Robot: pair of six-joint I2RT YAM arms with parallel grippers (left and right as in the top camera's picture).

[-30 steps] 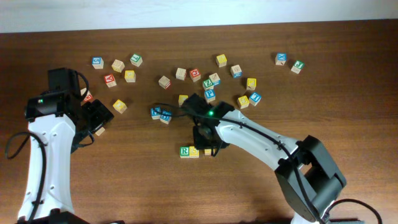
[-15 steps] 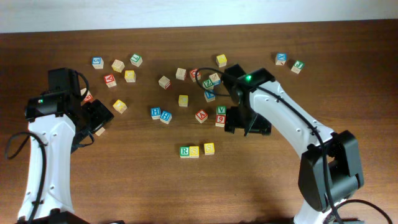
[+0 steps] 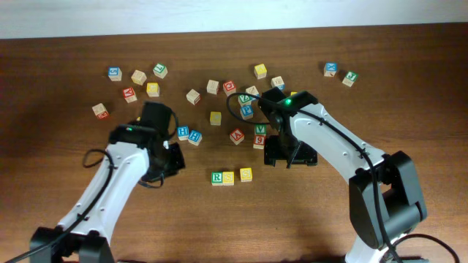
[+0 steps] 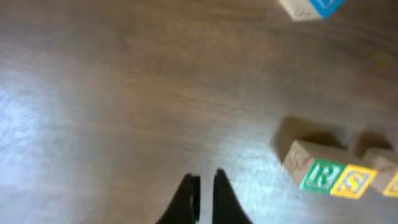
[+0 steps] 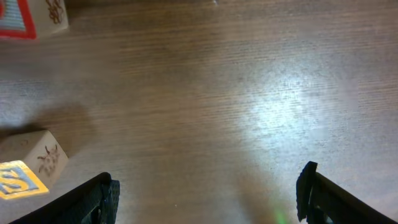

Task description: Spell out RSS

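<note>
1. Left arm [image 3: 110,183]: enters from the lower left corner of the overhead frame and runs diagonally up and right. White link, black wrist block left of frame centre.
2. Left gripper [image 4: 202,194]: pointing down, sits at the bottom centre of the left wrist view. The two dark fingers [image 4: 188,196] are pressed almost together with only a thin slit between them, closed and holding nothing.
3. Right arm [image 3: 336,142]: rises from the lower right corner of the overhead frame and reaches up and left to a bend with a green light, just right of centre.
4. Right gripper [image 5: 207,198]: folded back down below that bend. Its fingers [image 5: 99,200] stand at the lower left and lower right edges of the right wrist view, spread wide.
</note>
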